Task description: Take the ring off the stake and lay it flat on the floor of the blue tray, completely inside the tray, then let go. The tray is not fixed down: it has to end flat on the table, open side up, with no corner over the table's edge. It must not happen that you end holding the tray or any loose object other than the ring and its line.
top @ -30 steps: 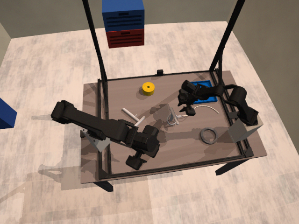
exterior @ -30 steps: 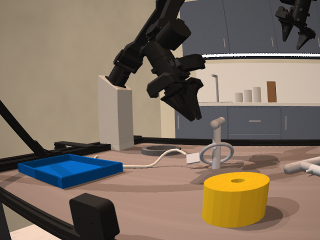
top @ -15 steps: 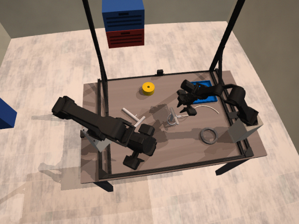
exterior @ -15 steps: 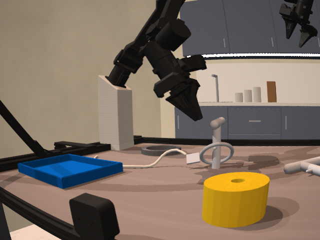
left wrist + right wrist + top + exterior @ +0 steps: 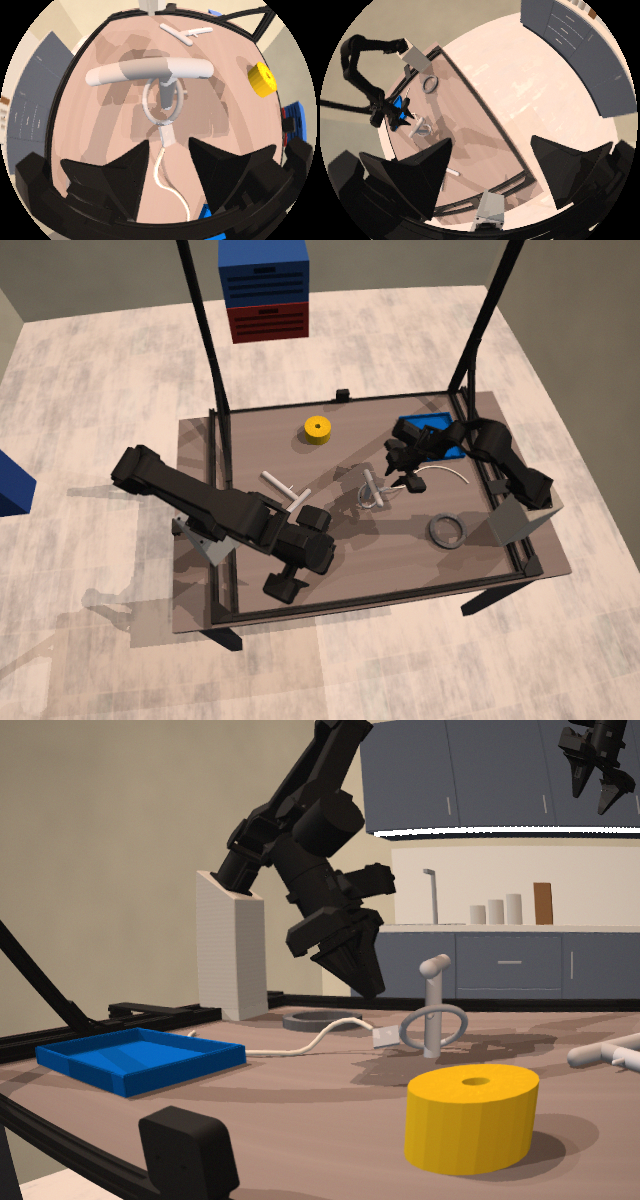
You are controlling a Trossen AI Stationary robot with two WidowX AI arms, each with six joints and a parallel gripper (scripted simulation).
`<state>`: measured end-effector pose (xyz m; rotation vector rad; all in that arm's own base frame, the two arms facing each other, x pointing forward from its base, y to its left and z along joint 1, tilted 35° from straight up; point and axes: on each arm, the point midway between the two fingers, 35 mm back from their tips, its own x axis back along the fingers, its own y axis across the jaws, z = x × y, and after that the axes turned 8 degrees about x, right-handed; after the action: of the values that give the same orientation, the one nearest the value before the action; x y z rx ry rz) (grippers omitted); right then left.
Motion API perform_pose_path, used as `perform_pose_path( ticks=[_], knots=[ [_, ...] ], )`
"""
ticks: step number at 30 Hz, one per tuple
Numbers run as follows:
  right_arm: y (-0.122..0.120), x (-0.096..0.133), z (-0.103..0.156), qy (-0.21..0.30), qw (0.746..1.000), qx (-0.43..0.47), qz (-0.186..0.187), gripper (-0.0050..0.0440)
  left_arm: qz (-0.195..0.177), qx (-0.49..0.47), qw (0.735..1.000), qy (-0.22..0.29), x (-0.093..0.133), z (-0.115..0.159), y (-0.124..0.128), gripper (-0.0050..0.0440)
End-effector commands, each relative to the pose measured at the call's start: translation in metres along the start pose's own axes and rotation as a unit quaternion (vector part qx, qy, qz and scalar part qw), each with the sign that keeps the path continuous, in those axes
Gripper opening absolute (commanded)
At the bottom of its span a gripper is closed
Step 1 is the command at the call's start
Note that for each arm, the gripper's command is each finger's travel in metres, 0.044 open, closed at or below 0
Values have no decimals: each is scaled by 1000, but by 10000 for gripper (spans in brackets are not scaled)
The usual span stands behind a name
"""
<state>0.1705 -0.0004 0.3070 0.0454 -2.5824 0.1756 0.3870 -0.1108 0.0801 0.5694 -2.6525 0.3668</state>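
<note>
The light grey ring (image 5: 367, 496) hangs tilted around the lower shaft of the upright grey stake (image 5: 373, 486) in the middle of the table. They also show in the exterior view, ring (image 5: 433, 1025) and stake (image 5: 432, 999), and in the left wrist view (image 5: 163, 103). The stake has a straight crossbar at its top. The blue tray (image 5: 433, 425) lies flat at the back corner, partly behind the left arm; it is empty (image 5: 136, 1058). My left gripper (image 5: 373, 988) (image 5: 169, 142) hovers beside and above the stake, fingers partly apart and empty. My right gripper (image 5: 594, 787) (image 5: 493, 141) is raised high, open and empty.
A yellow cylinder (image 5: 471, 1117) stands near the back edge. A dark grey ring (image 5: 447, 530) lies flat near a white block. A white cable (image 5: 305, 1045) with a tag (image 5: 385, 1036) runs from the stake toward the tray. A white T-shaped pipe (image 5: 285, 489) lies on the table.
</note>
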Motion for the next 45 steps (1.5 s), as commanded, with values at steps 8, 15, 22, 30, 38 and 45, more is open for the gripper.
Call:
perform_pose_path(
  ticks=[8, 15, 22, 30, 38, 45],
  knots=[
    [0, 1, 0, 0, 1000, 2, -2, 400, 5, 7, 1000, -6, -16, 15, 1, 200],
    [0, 1, 0, 0, 1000, 2, -2, 400, 5, 7, 1000, -6, -28, 15, 0, 200],
    [0, 1, 0, 0, 1000, 2, -2, 400, 5, 7, 1000, -6, -36, 15, 0, 200],
    [0, 1, 0, 0, 1000, 2, -2, 400, 5, 7, 1000, -6, -49, 15, 0, 200],
    [0, 1, 0, 0, 1000, 2, -2, 400, 5, 6, 1000, -7, -58, 15, 1, 200],
    [0, 1, 0, 0, 1000, 2, -2, 400, 6, 10, 1000, -9, -56, 12, 0, 169]
  ],
)
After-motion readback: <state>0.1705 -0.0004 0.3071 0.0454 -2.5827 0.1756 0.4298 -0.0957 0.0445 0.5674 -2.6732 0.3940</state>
